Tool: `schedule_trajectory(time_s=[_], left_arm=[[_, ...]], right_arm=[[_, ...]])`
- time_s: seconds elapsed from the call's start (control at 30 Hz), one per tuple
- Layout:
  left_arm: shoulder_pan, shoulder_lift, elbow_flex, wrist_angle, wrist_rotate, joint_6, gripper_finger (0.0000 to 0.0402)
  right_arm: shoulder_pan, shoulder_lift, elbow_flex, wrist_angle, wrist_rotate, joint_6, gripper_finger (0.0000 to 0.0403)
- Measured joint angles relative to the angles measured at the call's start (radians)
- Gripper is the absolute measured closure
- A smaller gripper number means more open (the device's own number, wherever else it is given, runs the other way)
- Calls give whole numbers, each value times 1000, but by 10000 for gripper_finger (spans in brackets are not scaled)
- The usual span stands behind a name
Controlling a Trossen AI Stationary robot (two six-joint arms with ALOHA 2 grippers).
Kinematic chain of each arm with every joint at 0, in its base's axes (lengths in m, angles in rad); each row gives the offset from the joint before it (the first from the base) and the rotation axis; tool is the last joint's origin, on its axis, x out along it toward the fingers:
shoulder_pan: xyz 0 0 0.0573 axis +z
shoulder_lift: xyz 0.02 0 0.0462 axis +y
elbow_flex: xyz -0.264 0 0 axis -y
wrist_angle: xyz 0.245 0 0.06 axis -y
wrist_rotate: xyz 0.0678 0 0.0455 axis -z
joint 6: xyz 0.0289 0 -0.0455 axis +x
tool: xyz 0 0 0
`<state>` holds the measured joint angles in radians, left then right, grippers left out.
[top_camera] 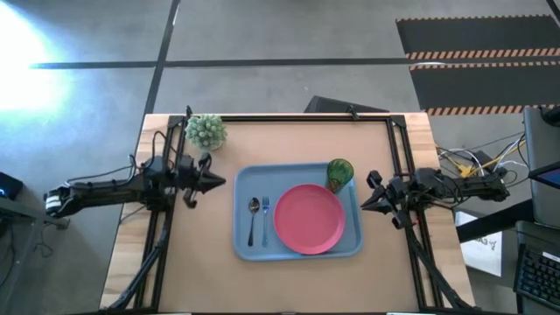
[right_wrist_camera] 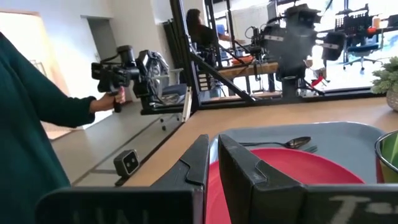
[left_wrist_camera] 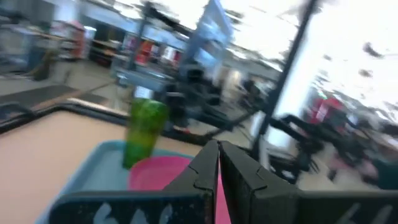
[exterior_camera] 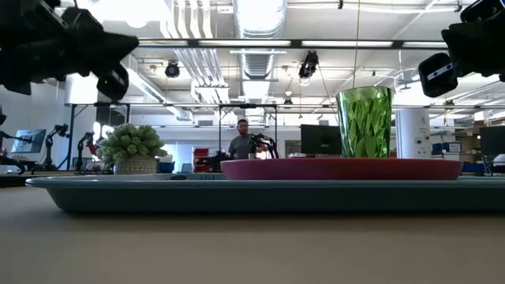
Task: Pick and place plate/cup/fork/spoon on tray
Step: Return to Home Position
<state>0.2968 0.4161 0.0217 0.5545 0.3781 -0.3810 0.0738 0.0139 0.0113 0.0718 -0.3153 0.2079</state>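
High view: left gripper mid-left, right gripper mid-right, both clenched empty; only right wrist view shows a sleeve

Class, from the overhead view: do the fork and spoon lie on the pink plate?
No, the fork and spoon lie on the tray, beside the plate.

Two dark slender arms with tapered black fingers
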Motion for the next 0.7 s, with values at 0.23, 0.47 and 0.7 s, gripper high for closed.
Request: schedule_trajectory(time_s=[0.23, 0.47, 0.7], left_arm=[[-89, 38, 40, -96, -14, 22, 402], [-128, 23, 26, -92, -72, 94, 402], [-127, -5, -13, -177, -77, 156, 402]], right_arm=[[0, 0, 0, 16, -3, 2, 378], [0, 0, 0, 17, -8, 8, 378], [0, 0, -1, 20, -28, 28, 378]])
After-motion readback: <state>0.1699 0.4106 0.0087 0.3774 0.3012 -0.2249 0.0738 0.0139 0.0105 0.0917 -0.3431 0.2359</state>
